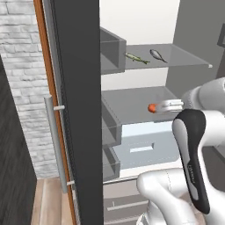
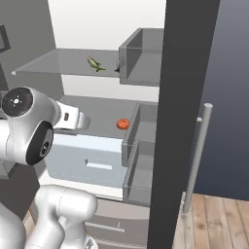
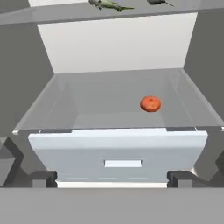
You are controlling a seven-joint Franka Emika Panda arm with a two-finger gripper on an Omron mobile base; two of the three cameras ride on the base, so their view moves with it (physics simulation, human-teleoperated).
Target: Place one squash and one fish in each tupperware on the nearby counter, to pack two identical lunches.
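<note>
One squash (image 3: 150, 104), a small orange-red ball, lies on the middle fridge shelf (image 3: 87, 105), right of centre in the hand view; it also shows as squash (image 1: 152, 107) and squash (image 2: 123, 123). On the upper glass shelf lie both fish: a slender yellow-green fish (image 1: 137, 58) (image 2: 96, 64) (image 3: 107, 4) and a plump dark grey fish (image 1: 158, 55) (image 3: 157, 2). My gripper (image 3: 111, 178) is open and holds nothing, level with the middle shelf and a short way in front of the squash; it also shows as gripper (image 1: 169, 105) and gripper (image 2: 80, 120). The tupperware and the counter are out of view.
The dark fridge door (image 1: 74, 110) (image 2: 180, 121) stands open, with grey door bins (image 2: 143, 146) and a long handle (image 2: 197, 155). A pale blue-grey drawer (image 3: 118, 153) (image 1: 145, 147) sits under the middle shelf. A brick wall (image 1: 22, 88) is at the left.
</note>
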